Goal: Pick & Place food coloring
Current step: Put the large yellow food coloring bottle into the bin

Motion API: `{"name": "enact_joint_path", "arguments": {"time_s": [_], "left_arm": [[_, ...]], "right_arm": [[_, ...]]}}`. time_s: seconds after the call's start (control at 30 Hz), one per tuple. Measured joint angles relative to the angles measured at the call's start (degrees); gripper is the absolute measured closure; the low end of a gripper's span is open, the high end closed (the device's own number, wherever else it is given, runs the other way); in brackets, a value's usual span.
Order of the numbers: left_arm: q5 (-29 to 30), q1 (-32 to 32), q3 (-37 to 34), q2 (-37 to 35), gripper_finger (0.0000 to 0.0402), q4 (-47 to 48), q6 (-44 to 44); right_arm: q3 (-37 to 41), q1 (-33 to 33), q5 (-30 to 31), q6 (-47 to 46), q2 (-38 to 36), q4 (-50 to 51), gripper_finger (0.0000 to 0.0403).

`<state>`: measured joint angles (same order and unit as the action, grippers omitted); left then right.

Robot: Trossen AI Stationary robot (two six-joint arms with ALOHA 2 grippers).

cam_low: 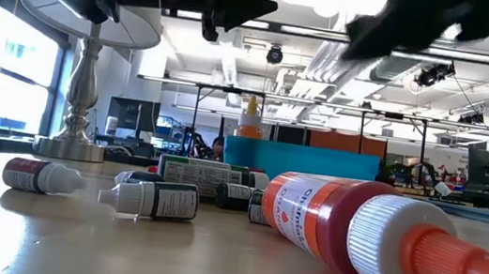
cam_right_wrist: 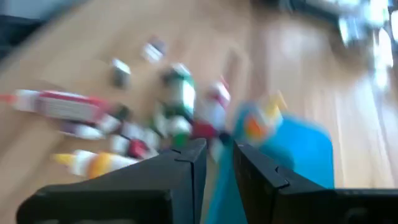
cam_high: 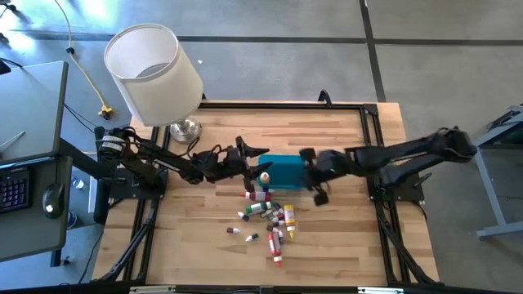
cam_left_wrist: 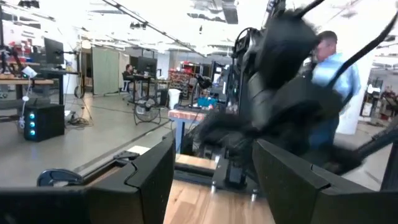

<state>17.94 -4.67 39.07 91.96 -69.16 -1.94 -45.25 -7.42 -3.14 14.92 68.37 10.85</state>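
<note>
Desk (cam_high: 343,237) carries a teal bin (cam_high: 288,172) at centre; one orange-capped bottle (cam_high: 264,175) stands at its nine o'clock edge. Remaining food coloring (cam_high: 270,219) lies scattered at six o'clock of the bin. Left gripper (cam_high: 255,153) hovers at the bin's ten o'clock, jaws wide apart and empty. Right gripper (cam_high: 319,196) sits at four o'clock, jaws nearly closed, nothing seen held. Recommendation: descend squarely over a single isolated bottle.

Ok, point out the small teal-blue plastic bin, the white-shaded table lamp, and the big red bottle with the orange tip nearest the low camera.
Teal-blue plastic bin (cam_high: 288,173), high view, on its top face.
White-shaded table lamp (cam_high: 155,73), high view, on the shade's side.
Red food coloring bottle (cam_low: 327,226), low view, on its red body.
</note>
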Motion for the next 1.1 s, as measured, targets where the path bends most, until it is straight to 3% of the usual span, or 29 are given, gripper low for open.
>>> {"name": "enact_joint_path", "arguments": {"time_s": [0.2, 0.4, 0.7, 0.87, 1.1], "left_arm": [[-0.8, 0.0, 0.0, 0.0, 0.0188, 0.2, -0.6], [-2.8, 0.0, 0.0, 0.0, 0.0188, 0.3, -2.8], [-2.9, 0.1, 0.0, 0.0, 0.0188, 0.4, -2.8], [-2.9, 0.1, 0.0, 0.0, 0.0188, 0.7, -2.8], [-2.9, 0.2, 0.0, 0.0, 0.0188, 0.8, -2.8]], "right_arm": [[0.0, -9.4, -11.8, 3.9, -3.6, 0.0, 0.0326], [0.0, -15.0, -9.4, 4.5, 0.4, -0.2, 0.0288], [0.0, -15.9, -5.6, 4.7, 13.0, -4.5, 0.0225], [0.0, -16.2, -11.2, 10.1, 18.9, -5.7, 0.0219], [-1.9, -16.3, -8.8, 17.9, 26.1, -9.4, 0.0221]]}}
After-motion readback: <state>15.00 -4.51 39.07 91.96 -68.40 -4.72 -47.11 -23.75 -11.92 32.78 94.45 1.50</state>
